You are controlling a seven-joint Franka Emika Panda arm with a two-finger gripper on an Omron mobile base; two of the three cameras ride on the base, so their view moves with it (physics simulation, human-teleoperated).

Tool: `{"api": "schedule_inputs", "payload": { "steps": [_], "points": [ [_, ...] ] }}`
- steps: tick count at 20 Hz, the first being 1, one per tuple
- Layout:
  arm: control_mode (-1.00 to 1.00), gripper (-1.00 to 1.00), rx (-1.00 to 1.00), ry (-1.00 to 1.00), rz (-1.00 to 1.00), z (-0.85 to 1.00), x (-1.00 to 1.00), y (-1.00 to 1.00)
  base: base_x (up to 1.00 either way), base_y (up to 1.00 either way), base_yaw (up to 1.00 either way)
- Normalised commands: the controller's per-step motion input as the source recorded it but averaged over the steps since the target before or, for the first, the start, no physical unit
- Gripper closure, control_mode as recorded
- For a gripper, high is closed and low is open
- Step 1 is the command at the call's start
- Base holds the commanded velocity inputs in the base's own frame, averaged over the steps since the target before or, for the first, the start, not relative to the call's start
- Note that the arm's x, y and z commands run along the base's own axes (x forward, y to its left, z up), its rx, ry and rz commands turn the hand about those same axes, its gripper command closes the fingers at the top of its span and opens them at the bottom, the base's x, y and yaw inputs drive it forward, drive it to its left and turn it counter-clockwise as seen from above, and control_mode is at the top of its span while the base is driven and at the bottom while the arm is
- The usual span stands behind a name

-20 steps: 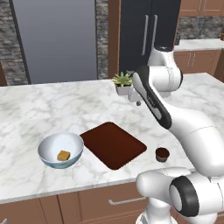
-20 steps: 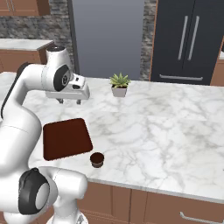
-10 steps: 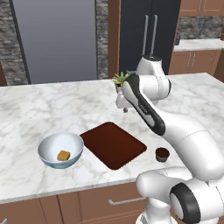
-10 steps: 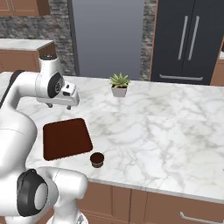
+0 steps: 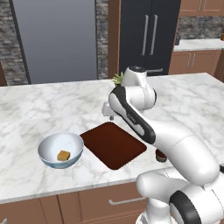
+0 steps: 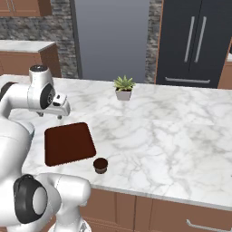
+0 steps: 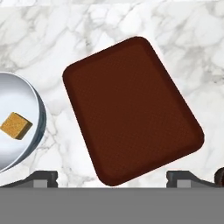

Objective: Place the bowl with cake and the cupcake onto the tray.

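Bowl [image 5: 60, 151]: sat on counter [image 5: 39, 113], left of tray, cake [image 5: 64, 155] inside.
Tray [image 5: 113, 145]: lay flat on counter, nothing on it.
Claw [image 7: 112, 177]: hung over tray, fingers spread wide, holding nothing.
Cupcake [image 6: 100, 165]: stood on counter just right of tray.

The white Franka arm with dark joints [image 5: 175, 144] rises from its rounded base, bends at a bulky elbow and reaches forward and across to its left, the forearm sloping upward to a domed wrist joint. From there the hand turns down, so the two-finger gripper [image 7: 112, 175] points at the surface beneath it. Its small dark fingertips [image 7: 43, 176] stand wide apart with nothing between them. The gripper hangs in the air, touching nothing.
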Motion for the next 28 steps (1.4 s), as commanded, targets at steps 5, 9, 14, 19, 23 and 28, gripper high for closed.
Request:
{"api": "schedule_inputs", "payload": {
  "steps": [5, 9, 14, 19, 23, 28],
  "points": [
    [-1.0, -1.0, 0.04, 0.0, 0.0, -0.27, 0.0, 0.47, 0.0, 0.0, 0.0],
    [-1.0, -1.0, 0.05, 0.0, 0.0, -0.32, 0.0, 0.5, 0.0, 0.0, 0.0],
    [-1.0, -1.0, 0.04, 0.0, 0.02, -0.38, 0.0, 0.48, 0.0, 0.0, 0.0],
    [-1.0, -1.0, 0.04, 0.0, 0.02, -0.37, 0.0, 0.44, 0.0, 0.0, 0.0],
    [-1.0, -1.0, 0.04, 0.0, 0.01, -0.32, 0.0, 0.37, 0.0, 0.0, 0.0],
    [-1.0, -1.0, 0.02, 0.0, 0.0, -0.36, 0.02, 0.3, 0.0, 0.0, 0.0]
  ]
}}
